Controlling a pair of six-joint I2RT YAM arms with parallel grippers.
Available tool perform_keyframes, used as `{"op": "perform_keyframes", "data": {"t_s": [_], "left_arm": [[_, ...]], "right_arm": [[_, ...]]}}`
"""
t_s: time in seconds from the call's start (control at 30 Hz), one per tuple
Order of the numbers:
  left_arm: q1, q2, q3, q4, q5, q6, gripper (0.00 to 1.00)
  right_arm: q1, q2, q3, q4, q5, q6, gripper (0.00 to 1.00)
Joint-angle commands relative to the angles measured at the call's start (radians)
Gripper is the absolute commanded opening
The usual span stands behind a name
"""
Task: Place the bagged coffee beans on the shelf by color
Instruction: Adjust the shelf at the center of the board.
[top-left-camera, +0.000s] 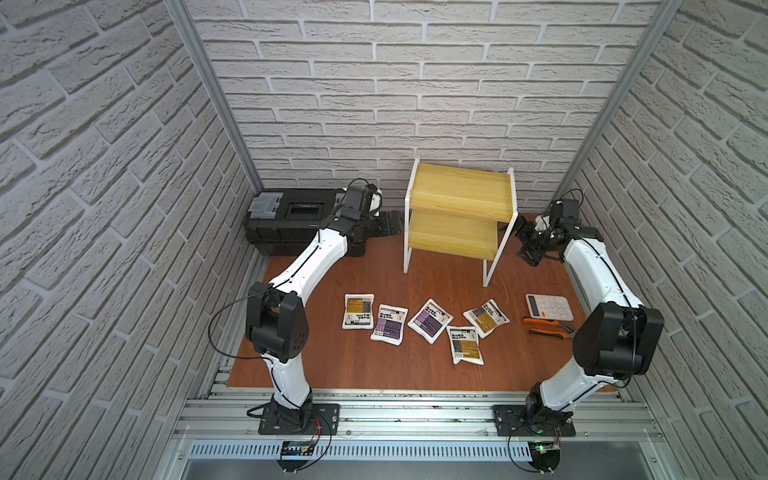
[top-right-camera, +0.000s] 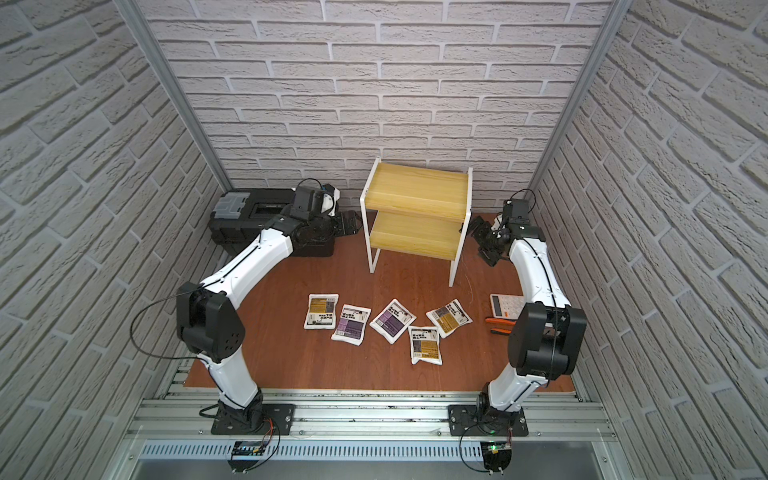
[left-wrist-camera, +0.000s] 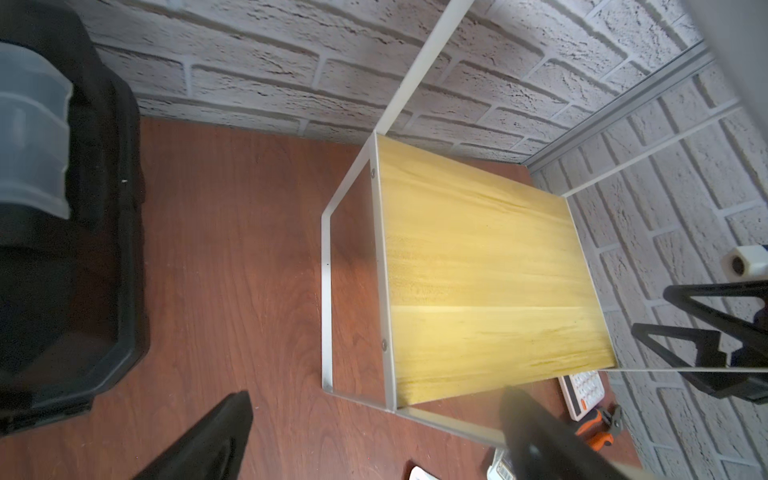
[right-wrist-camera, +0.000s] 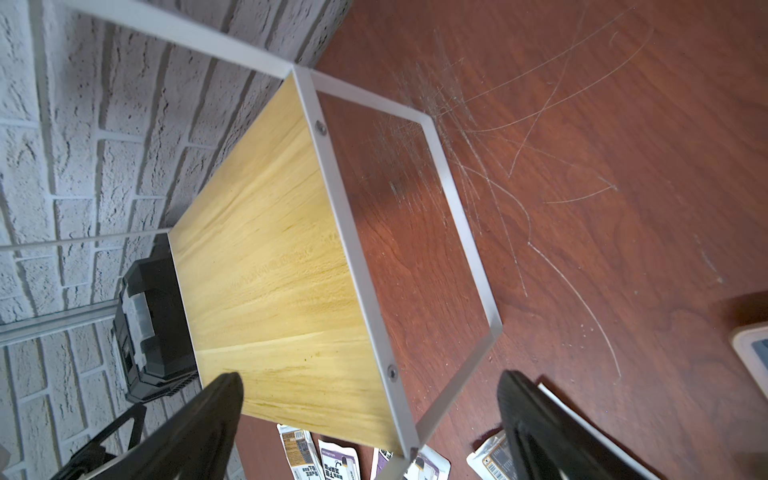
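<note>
Both arms reach forward, elbows high; left end effector (top-left-camera: 390, 225), right end effector (top-left-camera: 527, 246): jaws spread wide, empty.

5 pouches (top-left-camera: 430, 321) (3 yellow) lie before shelf (top-left-camera: 459, 195).

Two-tier yellow wood shelf with white metal frame (top-left-camera: 461, 195) stands at the brown wooden worktop's (top-left-camera: 374, 374) back edge, black plastic toolbox (top-left-camera: 291, 226) left of it in the corner. Five white flat pouches (top-left-camera: 430, 321) lie before it; white calculator (top-left-camera: 548, 306) and orange-handled pliers (top-left-camera: 540, 321) near the right edge.
</note>
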Motion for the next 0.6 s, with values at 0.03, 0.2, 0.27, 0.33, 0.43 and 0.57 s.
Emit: {"op": "perform_keyframes", "data": {"t_s": [0.03, 0.2, 0.27, 0.33, 0.43, 0.57], "left_arm": [[0.026, -0.102, -0.03, -0.02, -0.161, -0.032, 0.98], [0.038, -0.183, -0.076, -0.07, -0.274, -0.04, 0.99], [0.037, -0.228, -0.105, -0.073, -0.291, -0.029, 0.98], [0.037, -0.28, -0.128, -0.094, -0.286, -0.013, 0.98], [0.028, -0.359, -0.164, -0.151, -0.259, 0.02, 0.99], [-0.028, -0.453, -0.247, -0.223, -0.214, 0.046, 0.99]], "right_arm": [[-0.064, -0.077, -0.022, 0.006, -0.028, 0.016, 1.0], [-0.099, -0.148, -0.112, 0.004, -0.032, 0.027, 1.0], [-0.105, -0.184, -0.149, -0.011, -0.048, 0.017, 1.0], [-0.105, -0.235, -0.197, -0.045, -0.063, -0.007, 1.0], [-0.105, -0.331, -0.301, -0.102, -0.094, -0.037, 1.0], [-0.103, -0.486, -0.485, -0.154, -0.142, -0.065, 1.0]]}}
